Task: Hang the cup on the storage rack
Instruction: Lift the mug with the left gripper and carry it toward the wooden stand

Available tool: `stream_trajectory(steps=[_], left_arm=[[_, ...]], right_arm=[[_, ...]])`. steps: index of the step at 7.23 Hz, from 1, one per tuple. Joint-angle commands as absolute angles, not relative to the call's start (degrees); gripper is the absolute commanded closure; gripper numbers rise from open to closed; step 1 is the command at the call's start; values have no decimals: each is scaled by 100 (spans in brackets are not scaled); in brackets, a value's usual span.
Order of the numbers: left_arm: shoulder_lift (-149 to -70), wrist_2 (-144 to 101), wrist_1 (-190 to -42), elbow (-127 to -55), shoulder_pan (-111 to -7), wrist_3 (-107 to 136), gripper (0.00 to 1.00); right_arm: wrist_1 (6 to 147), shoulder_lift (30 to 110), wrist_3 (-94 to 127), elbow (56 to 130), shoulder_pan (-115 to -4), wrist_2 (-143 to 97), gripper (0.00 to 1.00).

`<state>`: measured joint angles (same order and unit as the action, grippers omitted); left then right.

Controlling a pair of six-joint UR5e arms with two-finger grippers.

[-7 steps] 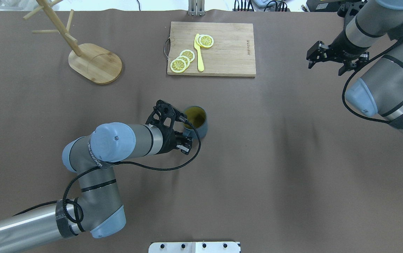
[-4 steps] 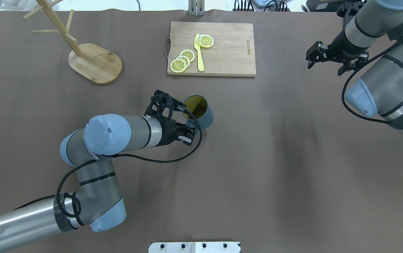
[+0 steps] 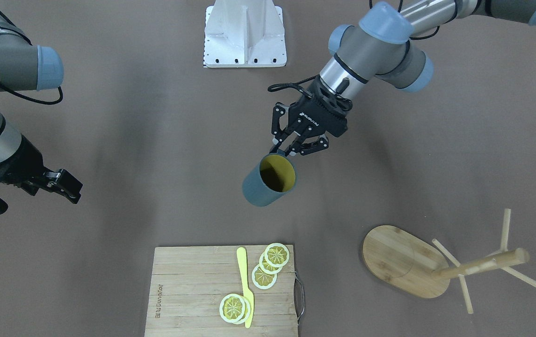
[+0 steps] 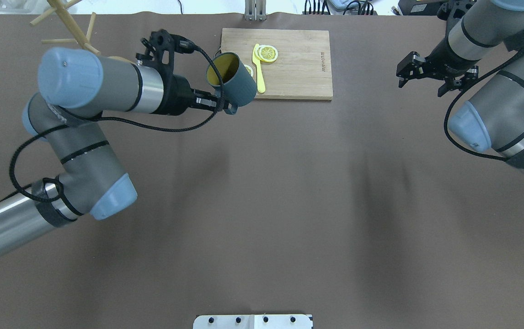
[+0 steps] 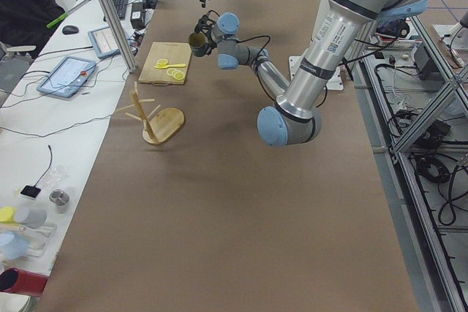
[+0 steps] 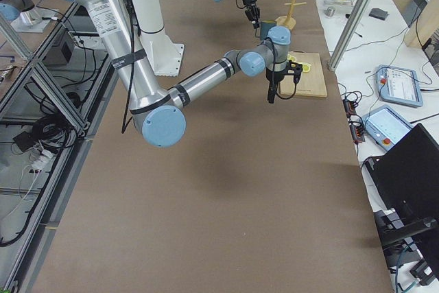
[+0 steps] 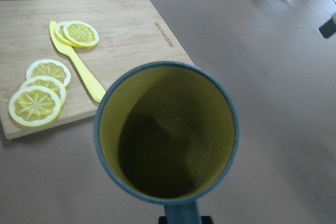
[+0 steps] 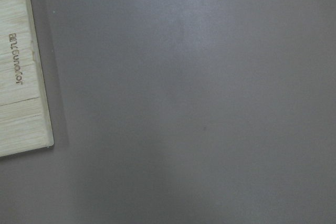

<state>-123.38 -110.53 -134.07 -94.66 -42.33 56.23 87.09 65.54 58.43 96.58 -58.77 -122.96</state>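
My left jaws pinch the cup by its handle, tilted in the air above the tabletop, between the cutting board and the storage rack. My right jaws hang spread wide.

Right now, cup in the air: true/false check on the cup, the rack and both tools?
1. The left tool holds the cup by its handle, clear of the table. True.
2. The cup hangs on a peg of the storage rack. False: the pegs are bare and the cup is in the left tool.
3. The right tool grips the yellow knife. False: the knife lies on the cutting board, and the right tool is open and holds nothing.
4. Lemon slices lie on the cutting board. True.
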Motion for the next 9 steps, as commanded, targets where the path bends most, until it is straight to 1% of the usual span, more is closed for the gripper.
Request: stream_trajectory(steps=[1, 3, 4, 5, 6, 8, 9], left_arm=[[-12279, -11495, -13430, -9405, -4911, 6789, 100], [-12252, -11505, -13840, -9177, -5281, 7863, 100], [-12226, -11505, -14687, -8845, -5421, 8745, 100], [-12182, -11487, -15966, -8285, -5475, 9563, 100], [-12164, -11496, -16640, -7897, -5650, 10093, 100], [-11998, -11479, -17040, -7814, -5704, 10675, 100], [-11867, -11418, -17468, -7709, -5704, 11209, 100]], right_arm=[[8701, 6522, 5924, 9677, -5862, -12278, 0], [8701, 6504, 5933, 9720, -5836, -12252, 0], [8701, 6495, 5994, 9729, -5827, -12252, 0], [8692, 6495, 5994, 9721, -5827, -12243, 0], [8692, 6495, 5994, 9721, -5827, -12243, 0], [8692, 6469, 6003, 9738, -5792, -12226, 0], [8692, 6469, 6029, 9738, -5740, -12191, 0]])
